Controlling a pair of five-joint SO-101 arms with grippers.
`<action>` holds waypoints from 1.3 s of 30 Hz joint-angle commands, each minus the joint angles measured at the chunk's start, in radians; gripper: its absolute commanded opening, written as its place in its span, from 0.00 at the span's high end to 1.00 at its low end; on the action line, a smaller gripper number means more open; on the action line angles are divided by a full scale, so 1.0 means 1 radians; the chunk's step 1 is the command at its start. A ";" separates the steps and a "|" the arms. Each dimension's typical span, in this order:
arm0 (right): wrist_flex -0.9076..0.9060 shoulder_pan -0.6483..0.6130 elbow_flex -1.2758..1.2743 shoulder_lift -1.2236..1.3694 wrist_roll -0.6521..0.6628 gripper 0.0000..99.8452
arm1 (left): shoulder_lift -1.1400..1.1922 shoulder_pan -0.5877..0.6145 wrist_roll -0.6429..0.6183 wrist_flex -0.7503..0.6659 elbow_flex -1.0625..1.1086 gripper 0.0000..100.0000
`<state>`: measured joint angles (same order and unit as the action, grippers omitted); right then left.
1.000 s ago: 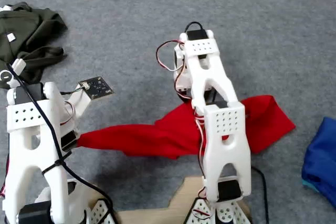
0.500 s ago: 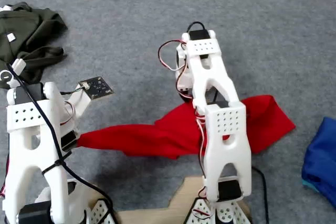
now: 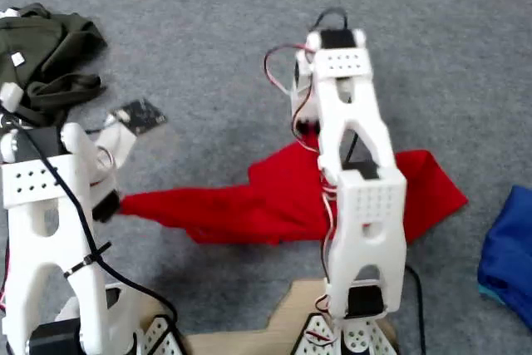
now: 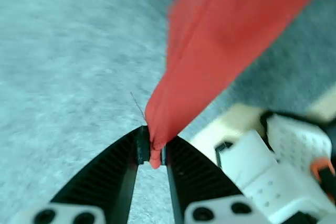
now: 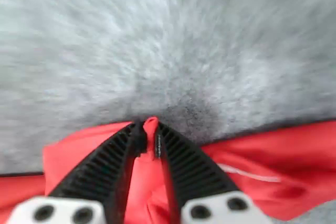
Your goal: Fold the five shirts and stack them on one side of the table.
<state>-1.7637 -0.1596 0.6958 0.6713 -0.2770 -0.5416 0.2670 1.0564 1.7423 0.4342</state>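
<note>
red shirt (image 3: 266,201) lies stretched out across the near-middle of the grey table cover (image 3: 191,39), wide part on the right, tapering to a narrow tip on the left. left gripper (image 4: 152,149) clamped on that tip, cloth taut between its fingers. right gripper (image 5: 148,136) pinched tight on a small fold at the shirt's far edge, tips lifted just off the cover. dark green shirt (image 3: 46,51) bunched in the far-left corner, blue shirt (image 3: 509,255) at the right edge, both well apart from the red one
</note>
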 commanded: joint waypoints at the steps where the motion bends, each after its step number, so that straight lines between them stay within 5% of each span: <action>1: -0.017 0.012 0.101 -0.280 -0.005 1.00 | -0.024 -0.003 -0.106 0.015 -0.190 0.98; 13: 0.060 0.022 0.567 -0.644 0.061 1.00 | -0.024 0.005 -0.399 0.015 -0.819 0.98; 19: 0.196 0.150 0.773 -0.727 0.061 1.00 | -0.024 0.006 -0.523 0.015 -1.079 0.98; 27: 0.385 0.323 0.799 -0.823 0.060 1.00 | -0.024 0.006 -0.552 0.015 -1.363 0.98; 39: 0.517 0.334 0.796 -1.020 0.061 1.00 | -0.024 0.006 -0.549 0.015 -1.631 0.98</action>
<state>-1.2958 0.1611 1.4952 -0.3276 -0.2263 -0.5708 0.2685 0.5132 1.7484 -1.1416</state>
